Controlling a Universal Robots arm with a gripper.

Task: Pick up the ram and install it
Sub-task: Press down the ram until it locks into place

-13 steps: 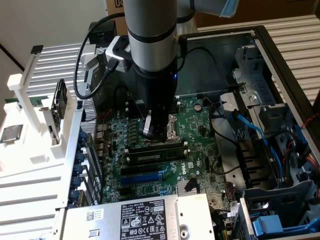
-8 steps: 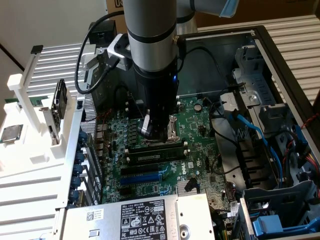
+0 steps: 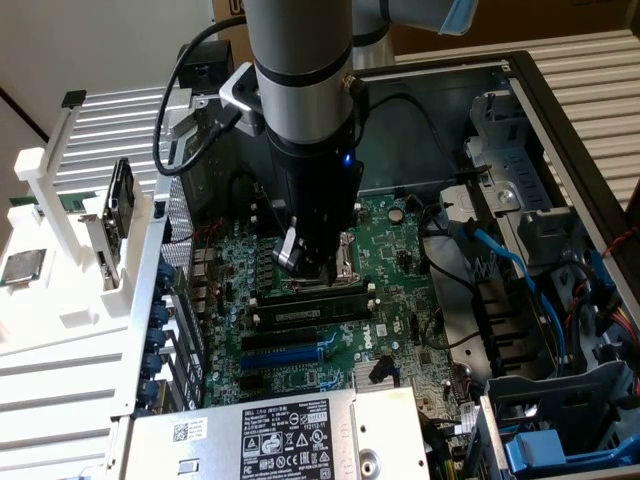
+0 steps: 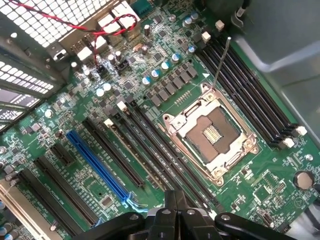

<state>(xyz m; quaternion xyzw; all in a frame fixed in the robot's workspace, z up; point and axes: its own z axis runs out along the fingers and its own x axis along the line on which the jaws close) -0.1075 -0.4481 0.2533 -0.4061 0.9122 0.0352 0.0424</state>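
Looking into the open computer case (image 3: 560,120), you see the arm reaching down over the green motherboard (image 3: 400,250), with the gripper (image 3: 305,272) just above the near edge of the silver processor socket (image 3: 345,262). Your pincer is pinched fully together: from the wrist, the gripper (image 4: 175,199) shows its two dark fingers meeting tip to tip over the long black memory slots (image 4: 150,145) beside the socket (image 4: 212,135), and you cannot tell whether the tips touch the board. The ram (image 3: 310,312) lies lengthwise in the row of slots just on the near side of the socket, directly below the fingertips, its pale label facing you; whether it is fully seated cannot be told. A blue expansion slot (image 3: 285,355) runs parallel to it, nearer still. More black slots (image 4: 250,95) sit on the other side of the socket. Toward the exterior view's left, outside the case, a white rack (image 3: 60,250) carries a square silver chip (image 3: 20,268). Blue cables (image 3: 510,265) run through the exterior view's right part of the case.
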